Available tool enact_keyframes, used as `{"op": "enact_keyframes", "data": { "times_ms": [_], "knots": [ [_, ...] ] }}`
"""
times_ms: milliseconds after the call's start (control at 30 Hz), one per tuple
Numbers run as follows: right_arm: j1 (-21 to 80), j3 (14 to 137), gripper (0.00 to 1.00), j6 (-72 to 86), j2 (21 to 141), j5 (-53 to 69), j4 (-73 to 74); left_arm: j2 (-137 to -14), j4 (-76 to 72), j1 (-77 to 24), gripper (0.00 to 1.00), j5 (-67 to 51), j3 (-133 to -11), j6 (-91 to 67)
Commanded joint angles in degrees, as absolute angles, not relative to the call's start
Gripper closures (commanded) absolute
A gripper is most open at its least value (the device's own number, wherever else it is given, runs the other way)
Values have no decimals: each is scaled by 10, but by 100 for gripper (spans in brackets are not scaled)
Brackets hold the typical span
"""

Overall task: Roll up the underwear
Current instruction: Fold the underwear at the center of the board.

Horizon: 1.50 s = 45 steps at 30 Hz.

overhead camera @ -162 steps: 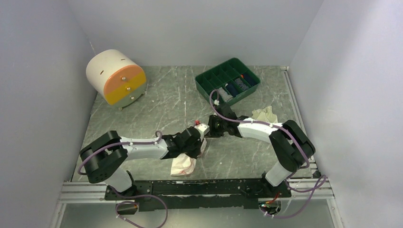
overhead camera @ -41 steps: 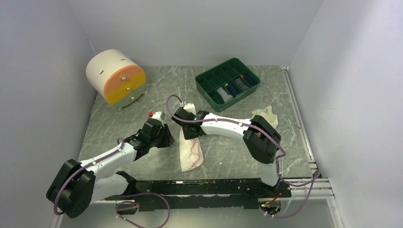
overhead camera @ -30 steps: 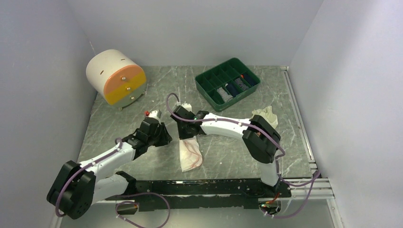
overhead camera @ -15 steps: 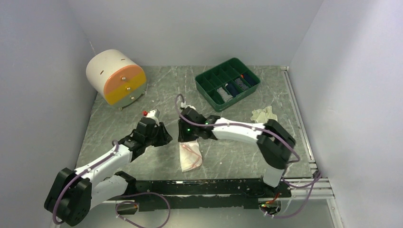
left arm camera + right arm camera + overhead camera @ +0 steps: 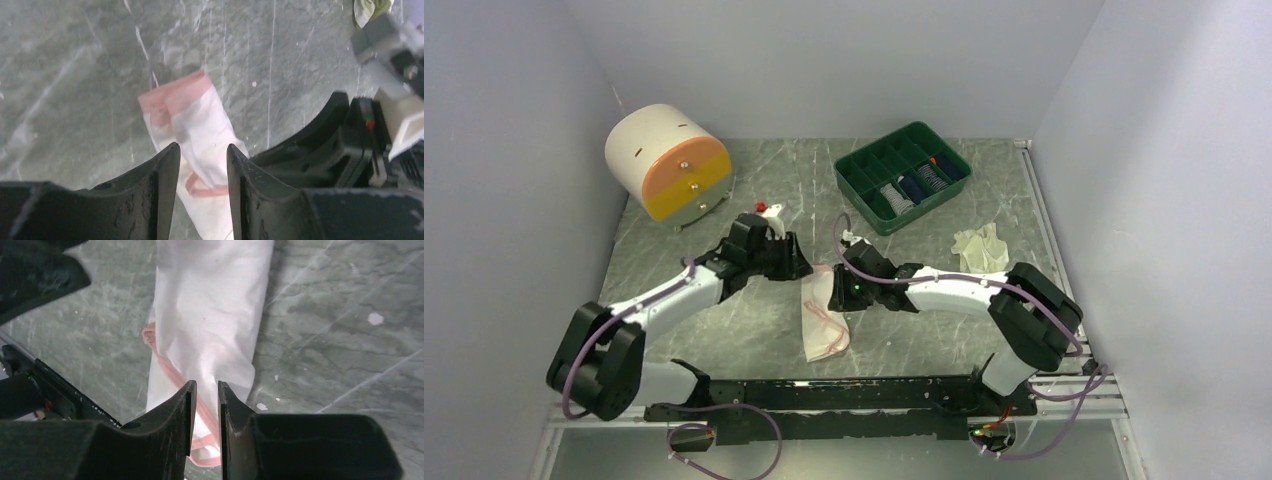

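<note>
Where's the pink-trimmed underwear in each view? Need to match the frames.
Top external: pink-trimmed underwear lies at picture centre, slightly low, lengthwise toward the table's near edge.
Left wrist: pink-trimmed underwear at centre, slanting down to the bottom edge, pink band at its upper end.
Right wrist: pink-trimmed underwear from top centre downward, pink loop lower left.
Shared landmark: the grey veined table under it.

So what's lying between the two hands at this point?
The far end of the white-and-pink underwear lies between the left hand and the right hand; the top view shows it.
</note>
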<state>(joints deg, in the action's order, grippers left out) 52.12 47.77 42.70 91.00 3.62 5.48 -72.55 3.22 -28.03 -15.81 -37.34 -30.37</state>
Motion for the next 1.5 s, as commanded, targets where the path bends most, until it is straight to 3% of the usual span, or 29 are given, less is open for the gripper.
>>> {"op": "enact_keyframes", "data": {
  "times_ms": [0, 400, 600, 867, 1000, 1100, 1200, 1267, 1467],
  "knots": [
    [524, 475, 74, 420, 912, 69, -28, -779, 26, -278, 55, -188, -430, -272],
    [525, 498, 74, 382, 965, 115, -34, -906, 51, -279, 58, -140, -466, -263],
    [536, 497, 77, 360, 997, 132, -25, -930, 47, -279, 82, -99, -454, -271],
    [589, 528, 81, 321, 1015, 21, 88, -924, 40, -279, 94, -62, -423, -303],
    [593, 518, 78, 324, 978, 22, 78, -909, 32, -279, 88, -68, -415, -309],
    [593, 546, 75, 308, 948, 19, 88, -875, 40, -279, 73, -74, -414, -309],
    [594, 556, 73, 309, 923, 37, 68, -835, 62, -278, 68, -61, -419, -310],
    [597, 535, 73, 335, 911, 34, 40, -801, 76, -273, 59, -54, -422, -316],
    [648, 482, 73, 397, 902, 25, -90, -677, 145, -231, 51, -1, -413, -330]
  ]
}}
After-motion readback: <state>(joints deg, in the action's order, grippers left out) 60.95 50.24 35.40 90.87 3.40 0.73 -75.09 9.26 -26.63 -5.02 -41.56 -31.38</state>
